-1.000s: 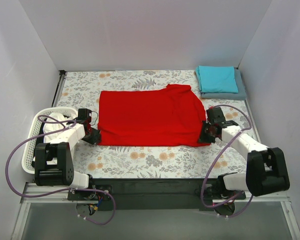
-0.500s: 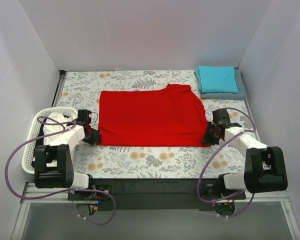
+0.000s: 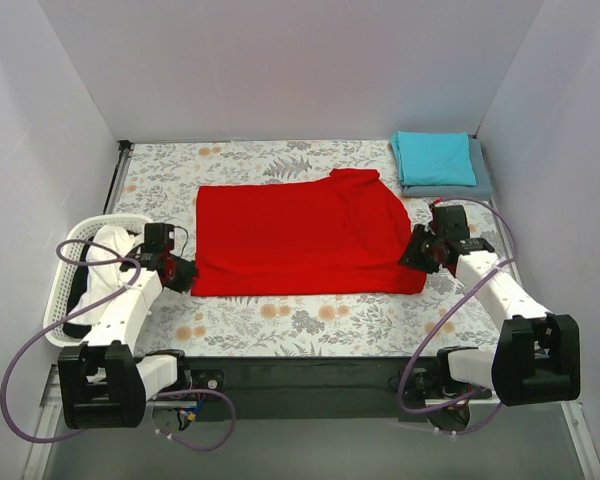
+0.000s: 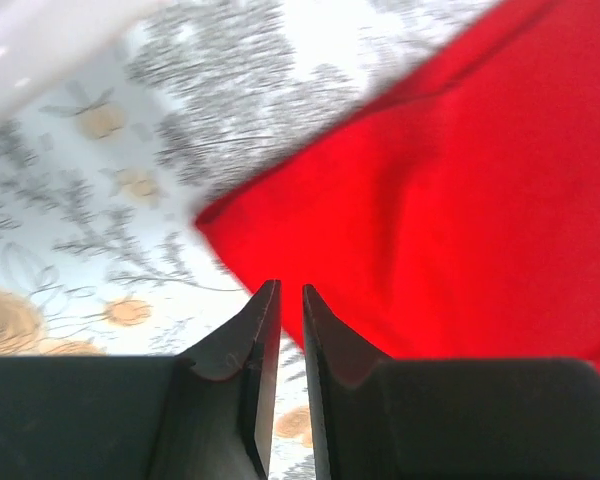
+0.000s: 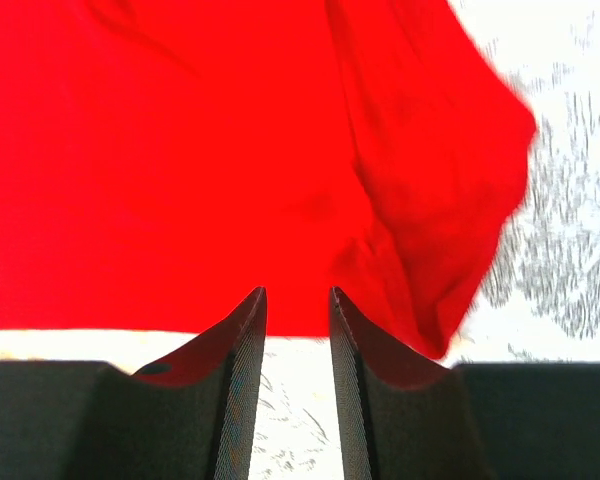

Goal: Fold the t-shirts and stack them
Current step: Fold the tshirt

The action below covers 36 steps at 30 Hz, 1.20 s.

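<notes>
Three t-shirts counted: red t-shirt (image 3: 300, 235) between my left gripper (image 3: 187, 272) and right gripper (image 3: 412, 252), both slightly parted, empty; teal t-shirt (image 3: 435, 157) atop grey-blue t-shirt (image 3: 450, 189) beyond my right; one basket (image 3: 56, 305) holding white cloth (image 3: 108, 246).

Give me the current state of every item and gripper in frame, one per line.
red t-shirt: folded in half, not stacked
teal t-shirt: folded, atop the grey-blue one
grey-blue t-shirt: folded, bottom of stack, far right corner
basket: left edge, something white inside
left gripper: slightly open, empty, by red t-shirt's near left corner
right gripper: open, empty, by its near right corner
</notes>
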Each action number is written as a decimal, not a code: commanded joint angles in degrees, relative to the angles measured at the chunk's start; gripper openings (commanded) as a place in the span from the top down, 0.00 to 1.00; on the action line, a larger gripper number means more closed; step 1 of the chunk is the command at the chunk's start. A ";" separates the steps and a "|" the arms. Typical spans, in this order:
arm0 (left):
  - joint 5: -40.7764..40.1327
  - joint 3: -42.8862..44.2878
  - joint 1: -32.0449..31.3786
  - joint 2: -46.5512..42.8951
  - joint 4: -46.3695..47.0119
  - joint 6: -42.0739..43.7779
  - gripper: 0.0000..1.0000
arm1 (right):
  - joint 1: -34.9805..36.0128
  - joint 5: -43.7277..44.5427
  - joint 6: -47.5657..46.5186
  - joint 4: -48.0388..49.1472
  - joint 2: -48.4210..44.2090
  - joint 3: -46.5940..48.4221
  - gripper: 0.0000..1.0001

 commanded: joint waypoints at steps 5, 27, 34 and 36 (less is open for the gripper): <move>8.29 7.79 -5.27 13.45 11.25 2.64 0.87 | 1.71 -1.28 -0.58 3.53 9.25 9.37 0.62; 0.29 -8.11 -10.03 7.79 5.91 -8.00 0.88 | 3.74 -3.99 5.75 9.69 2.94 -14.00 0.41; 1.08 -9.16 -10.03 1.54 0.54 -6.15 0.87 | 3.83 -6.27 8.47 2.05 -12.52 -21.91 0.39; 1.96 -9.43 -10.03 -0.39 -0.16 -5.10 0.88 | 3.83 -6.89 9.43 0.11 -16.92 -22.53 0.39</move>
